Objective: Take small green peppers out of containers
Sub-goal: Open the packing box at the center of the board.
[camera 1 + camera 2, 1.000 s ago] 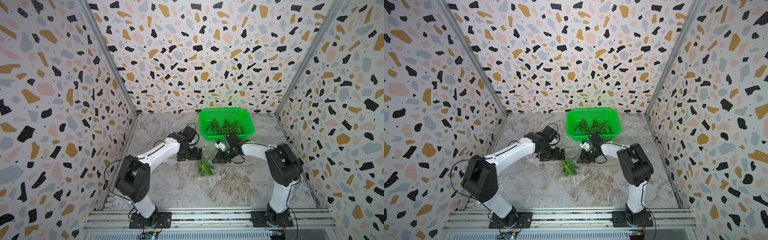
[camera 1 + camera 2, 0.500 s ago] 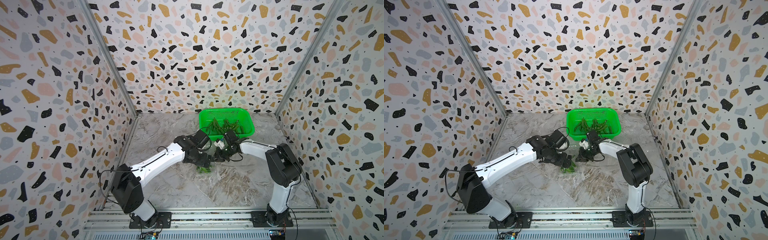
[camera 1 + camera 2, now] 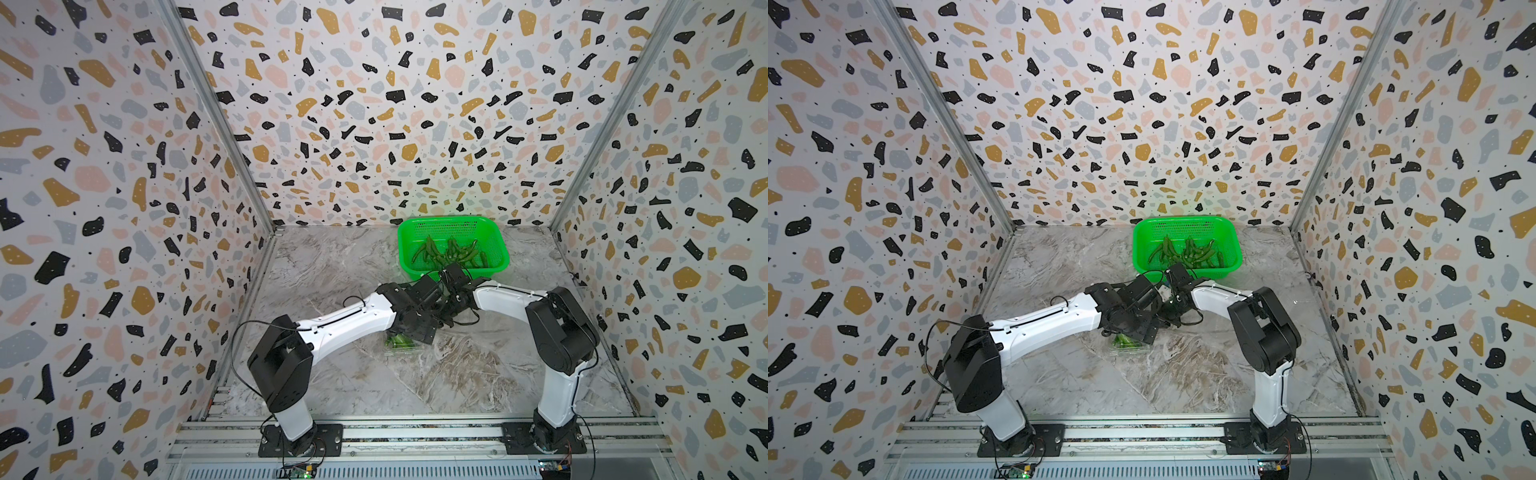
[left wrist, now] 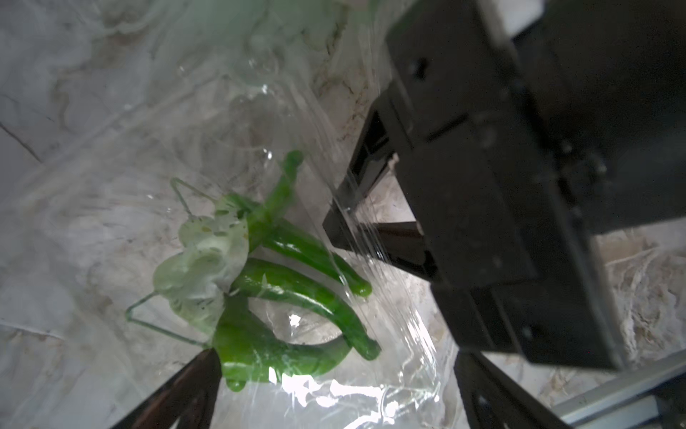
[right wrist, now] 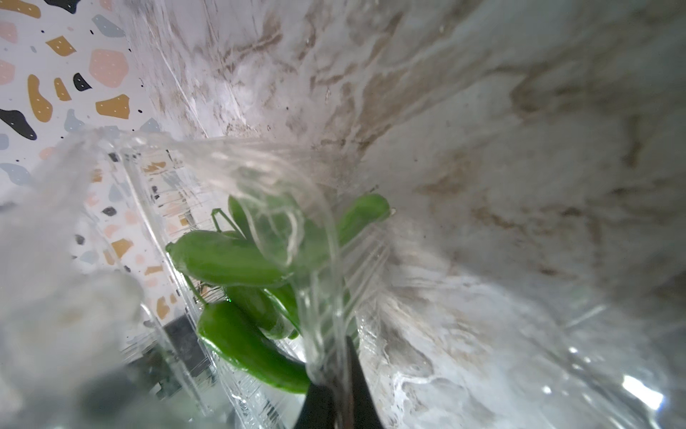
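Here, the right gripper [image 5: 343, 356] was pinched shut on a clear flap of the container [image 3: 404, 352], which lay on the table [image 3: 478, 386] below both wrists. The left gripper [image 4: 334, 375] stood open and nearer, directly over the small green peppers [image 4: 297, 293] inside, whose long axes slanted across its gap.

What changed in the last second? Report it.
The left arm swung inward; the left end effector, open, now sits over the container. Nothing was let go. The right end effector stays shut on the container's clear plastic; the container and its peppers shifted a little to the left, and the basket kept its place.
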Controlling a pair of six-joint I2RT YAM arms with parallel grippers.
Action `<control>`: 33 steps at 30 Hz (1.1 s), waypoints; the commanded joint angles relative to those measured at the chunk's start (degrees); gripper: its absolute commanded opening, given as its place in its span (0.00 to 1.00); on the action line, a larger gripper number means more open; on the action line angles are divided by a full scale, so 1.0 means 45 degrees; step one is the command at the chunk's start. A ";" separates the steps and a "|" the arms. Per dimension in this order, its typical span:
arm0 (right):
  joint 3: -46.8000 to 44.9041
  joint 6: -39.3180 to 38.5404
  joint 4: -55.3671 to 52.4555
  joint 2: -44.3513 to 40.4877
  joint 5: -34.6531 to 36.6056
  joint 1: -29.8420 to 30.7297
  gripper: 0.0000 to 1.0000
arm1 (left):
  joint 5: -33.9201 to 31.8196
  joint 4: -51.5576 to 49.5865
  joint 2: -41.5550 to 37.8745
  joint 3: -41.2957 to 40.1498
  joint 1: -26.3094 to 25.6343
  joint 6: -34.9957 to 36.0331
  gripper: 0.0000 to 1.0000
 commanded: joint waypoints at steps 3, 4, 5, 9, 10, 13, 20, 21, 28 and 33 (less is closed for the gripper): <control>0.0347 0.0279 -0.0162 -0.0164 -0.0375 0.0046 0.06 | -0.1954 0.1178 -0.0499 -0.1178 -0.0138 0.0066 0.99; 0.0327 0.0272 -0.0208 -0.0185 -0.0367 0.0047 0.06 | -0.2225 0.1181 -0.0532 -0.1216 -0.0147 0.0140 0.99; 0.0309 0.0221 -0.0273 -0.0197 -0.0367 0.0048 0.06 | -0.2580 0.1020 -0.0536 -0.1168 -0.0166 0.0184 0.99; 0.0063 -0.0096 -0.0576 -0.0371 -0.0220 0.0058 0.06 | -0.5134 0.0106 -0.0670 -0.1049 -0.0211 0.0332 1.00; -0.0044 -0.0157 -0.0631 -0.0442 -0.0190 0.0058 0.05 | -0.5726 0.0008 -0.0781 -0.1113 -0.0200 0.0415 1.00; -0.0270 -0.0549 -0.1060 -0.0664 0.0202 0.0053 0.05 | -0.6519 -0.0308 -0.1229 -0.1044 -0.0102 0.0635 0.98; -0.0929 -0.1229 -0.1537 -0.1145 0.1210 -0.0122 0.05 | -0.6244 -0.1466 -0.2335 -0.0946 0.0273 0.0043 0.97; -0.0978 -0.1271 -0.1522 -0.1208 0.1272 -0.0182 0.05 | -0.6231 -0.1730 -0.2556 -0.0990 0.0341 -0.0146 0.97; -0.0069 -0.2462 -0.2583 -0.1409 0.2382 -0.0643 0.09 | -0.6285 -0.3974 -0.4659 -0.1387 0.1379 -0.1671 0.97; 0.0562 -0.3591 -0.3424 -0.2023 0.2886 -0.0799 0.40 | -0.5554 -0.4687 -0.6342 -0.1997 0.2640 -0.1908 0.98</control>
